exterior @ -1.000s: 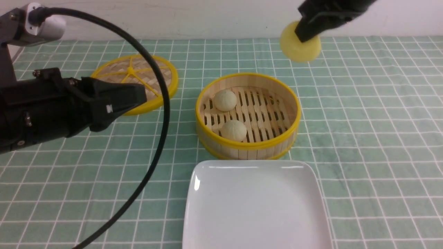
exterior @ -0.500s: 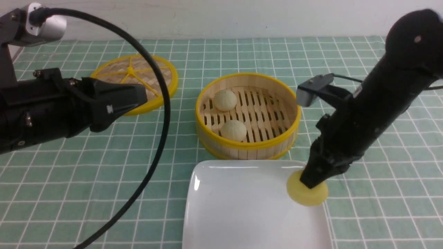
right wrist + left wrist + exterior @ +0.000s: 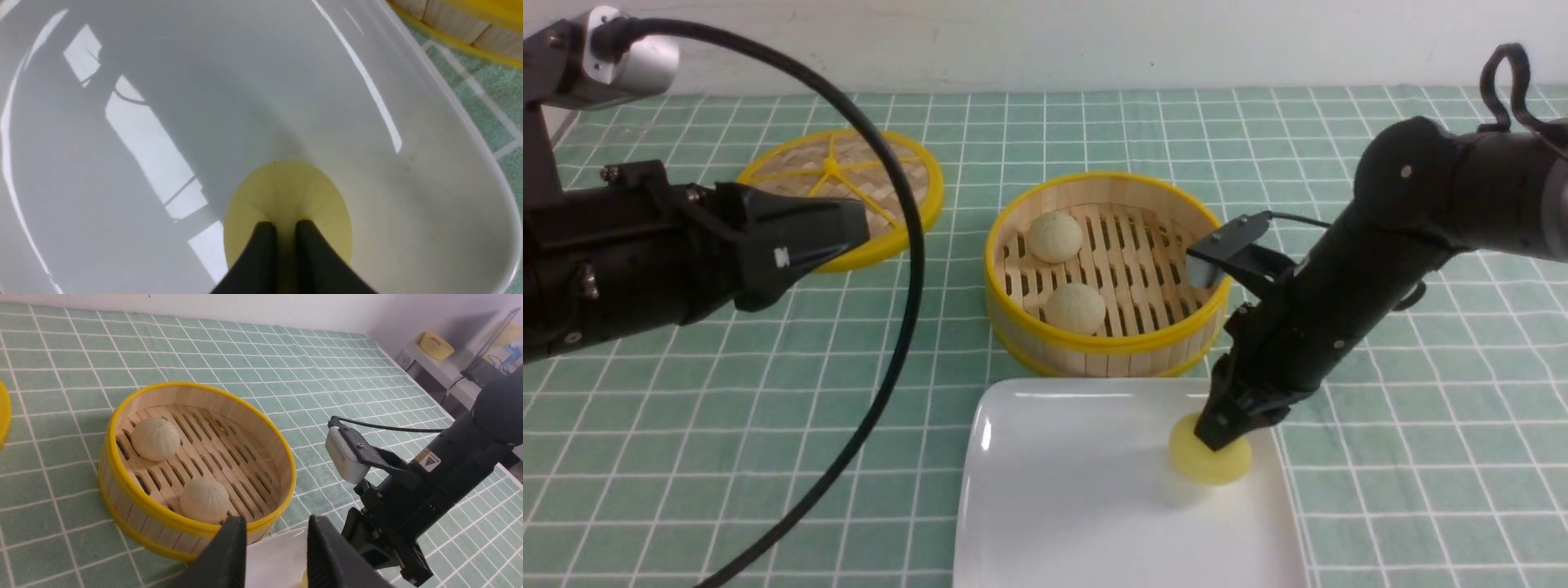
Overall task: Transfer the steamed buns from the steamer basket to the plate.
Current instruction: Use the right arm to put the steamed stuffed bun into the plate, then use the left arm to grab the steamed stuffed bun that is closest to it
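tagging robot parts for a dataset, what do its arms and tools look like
Both are matte black. The left arm has a thick looping black cable and a silver cylinder; the left tool is wedge-shaped with a small white mark. The right arm carries a grey camera box, a thin black cable and a yellow warning label; the right tool is slim and tapered.

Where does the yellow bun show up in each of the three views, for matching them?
Front view: yellow bun on the plate's right side, under the right fingers.
Left wrist view: only a yellow sliver, seen through the gap between the left fingers.
Right wrist view: pinched by the right fingers.
Shared landmark: the white plate.
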Tool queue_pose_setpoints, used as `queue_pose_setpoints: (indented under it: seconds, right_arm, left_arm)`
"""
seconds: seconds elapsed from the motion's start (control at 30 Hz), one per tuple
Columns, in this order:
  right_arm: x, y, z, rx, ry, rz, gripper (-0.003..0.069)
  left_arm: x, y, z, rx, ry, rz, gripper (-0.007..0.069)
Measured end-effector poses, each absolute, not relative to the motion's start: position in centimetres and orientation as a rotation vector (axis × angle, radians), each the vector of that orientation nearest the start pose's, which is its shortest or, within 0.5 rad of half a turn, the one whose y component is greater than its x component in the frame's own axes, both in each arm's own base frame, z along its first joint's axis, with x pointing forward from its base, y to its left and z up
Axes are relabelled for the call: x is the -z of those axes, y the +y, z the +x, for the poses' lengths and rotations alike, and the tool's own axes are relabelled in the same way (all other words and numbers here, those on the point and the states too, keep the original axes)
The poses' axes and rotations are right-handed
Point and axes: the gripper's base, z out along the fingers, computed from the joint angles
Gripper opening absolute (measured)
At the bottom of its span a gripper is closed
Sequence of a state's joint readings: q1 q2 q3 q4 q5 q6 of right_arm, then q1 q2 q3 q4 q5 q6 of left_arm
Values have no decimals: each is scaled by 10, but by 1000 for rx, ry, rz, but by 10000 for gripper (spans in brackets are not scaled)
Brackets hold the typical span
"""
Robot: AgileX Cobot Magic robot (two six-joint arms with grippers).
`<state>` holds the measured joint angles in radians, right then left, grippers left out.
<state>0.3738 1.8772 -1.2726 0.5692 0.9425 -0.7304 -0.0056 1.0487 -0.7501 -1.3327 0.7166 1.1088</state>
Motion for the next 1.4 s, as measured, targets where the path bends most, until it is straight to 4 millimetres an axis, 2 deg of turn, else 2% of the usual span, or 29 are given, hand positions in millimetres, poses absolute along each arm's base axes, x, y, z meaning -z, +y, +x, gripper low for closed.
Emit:
queue_pose_setpoints:
  seconds: [0.07, 0.13, 0.17, 0.2, 0.23, 0.3, 0.4, 0.43, 0.5, 0.53, 0.67, 0.7, 0.77, 0.93, 1.0, 1.17, 1.4]
  right_arm:
    - [-194, 171, 327, -655, 2658, -1108, 104]
    - [-194, 171, 328, -651, 2655, -1106, 160]
    - [-194, 171, 328, -648, 2653, -1106, 210]
    - [-194, 170, 328, -646, 2654, -1107, 210]
    - [-194, 170, 328, -642, 2651, -1103, 279]
    - [-195, 170, 329, -638, 2646, -1098, 342]
    - [-204, 170, 330, -621, 2607, -1085, 485]
    - [-205, 170, 330, -620, 2606, -1085, 491]
    - [-228, 172, 334, -603, 2528, -1076, 542]
    - [-230, 172, 335, -601, 2521, -1076, 546]
    - [-290, 176, 341, -601, 2377, -1060, 559]
    - [-292, 176, 340, -605, 2377, -1060, 559]
    - [-320, 177, 343, -597, 2334, -1054, 559]
    - [-358, 175, 352, -506, 2273, -1011, 559]
    - [-365, 175, 355, -488, 2266, -1002, 559]
    - [-352, 183, 376, -479, 2309, -1024, 559]
    - [-301, 195, 410, -487, 2420, -1044, 559]
  left_arm:
    - [-328, -59, 206, 785, 1940, 311, 245]
    - [-328, -59, 206, 786, 1941, 310, 245]
    - [-328, -59, 206, 786, 1941, 310, 245]
    - [-328, -59, 206, 786, 1941, 310, 245]
    - [-328, -59, 206, 786, 1941, 310, 245]
    - [-328, -59, 206, 786, 1941, 310, 245]
    - [-328, -59, 206, 786, 1941, 310, 245]
    - [-328, -59, 206, 786, 1941, 310, 245]
    - [-328, -59, 206, 785, 1941, 311, 245]
    - [-328, -59, 206, 785, 1941, 311, 245]
    - [-327, -59, 206, 769, 1949, 326, 245]
    - [-327, -59, 206, 769, 1950, 327, 245]
    - [-326, -59, 206, 761, 1955, 338, 245]
    - [-325, -60, 205, 766, 1959, 351, 245]
    - [-325, -60, 205, 768, 1961, 356, 245]
    - [-325, -60, 205, 769, 1961, 357, 245]
    - [-325, -61, 203, 786, 1965, 375, 245]
